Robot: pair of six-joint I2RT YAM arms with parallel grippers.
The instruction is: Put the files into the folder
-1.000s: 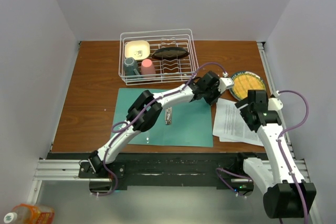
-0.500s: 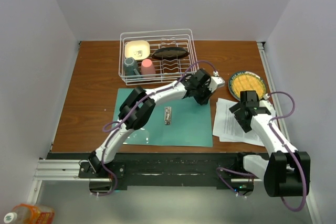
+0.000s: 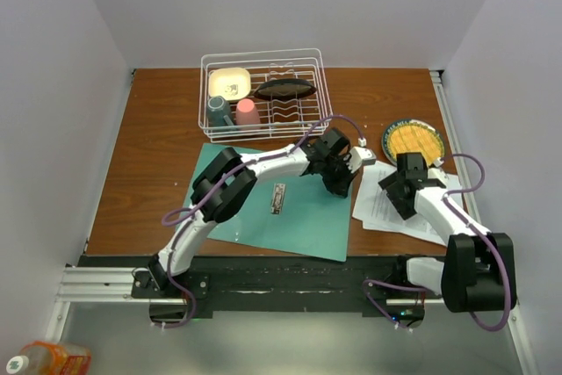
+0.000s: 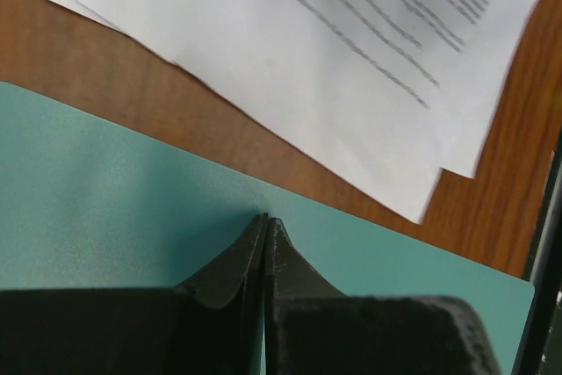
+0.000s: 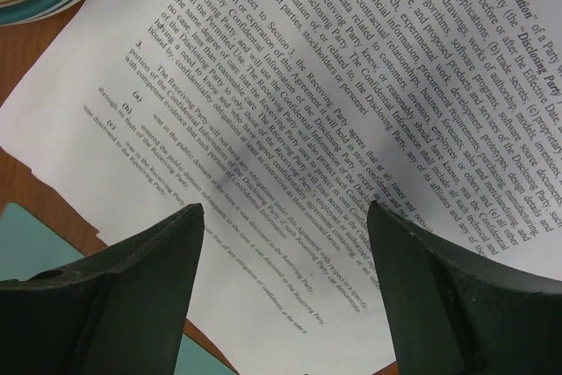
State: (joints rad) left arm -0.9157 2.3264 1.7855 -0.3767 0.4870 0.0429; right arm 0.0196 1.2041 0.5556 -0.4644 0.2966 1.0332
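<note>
The teal-green folder (image 3: 263, 217) lies open and flat on the wooden table, skewed, with its metal clip (image 3: 278, 198) at the spine. My left gripper (image 3: 343, 183) is shut, and in the left wrist view its tips (image 4: 265, 219) press on the folder (image 4: 105, 182) near its right edge. The files (image 3: 379, 208) are printed white sheets lying just right of the folder. My right gripper (image 3: 396, 192) is open and low over them. In the right wrist view its fingers straddle the printed text (image 5: 351, 85) with nothing held between them (image 5: 285, 210).
A white wire dish rack (image 3: 263, 94) with cups and bowls stands at the back. A teal-rimmed plate (image 3: 414, 140) with a yellow round item sits right behind the files. The table's near edge (image 4: 544, 243) lies close to the folder's corner.
The folder has turned clockwise, its right side sliding toward the near edge with my left gripper. My right gripper has moved left and down over the files.
</note>
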